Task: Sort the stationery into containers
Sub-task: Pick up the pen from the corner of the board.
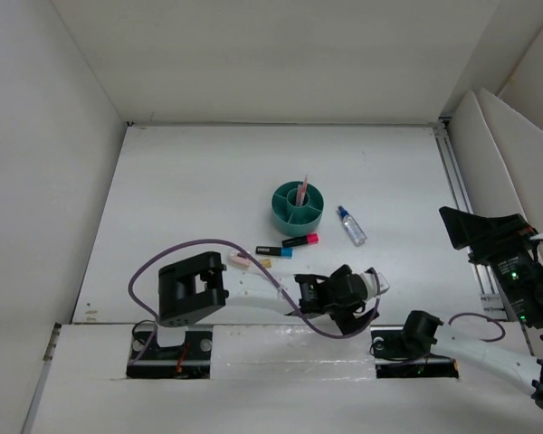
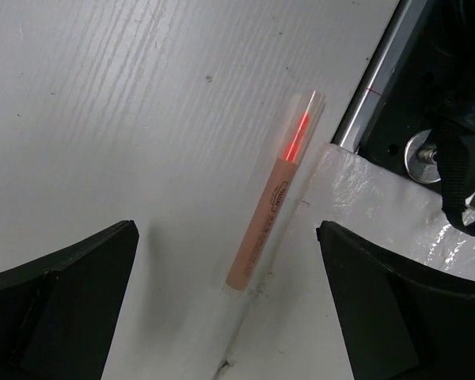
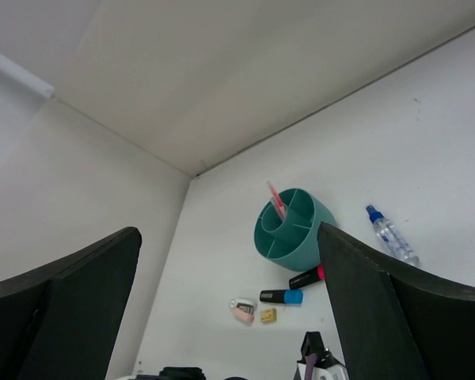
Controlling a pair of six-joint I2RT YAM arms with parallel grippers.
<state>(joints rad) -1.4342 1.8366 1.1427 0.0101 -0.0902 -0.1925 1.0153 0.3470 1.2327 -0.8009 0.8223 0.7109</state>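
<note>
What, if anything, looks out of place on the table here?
One pink-orange pen lies apart from the rest, at the near edge of the table, along the seam of the taped strip. The other loose items lie by the organizer. Nothing looks spilled or broken.

small print on pink-orange pen, too blurred to read

Soft, even light washes a white tabletop.
Diffuse overhead lighting fills all three views, leaving only faint shadows beside the teal organizer and the pink-orange pen. The pen's clear tip glows red, and plastic sheeting at right throws glare. In the wrist views the jaws loom dark and soft-focused along the near edge.
</note>
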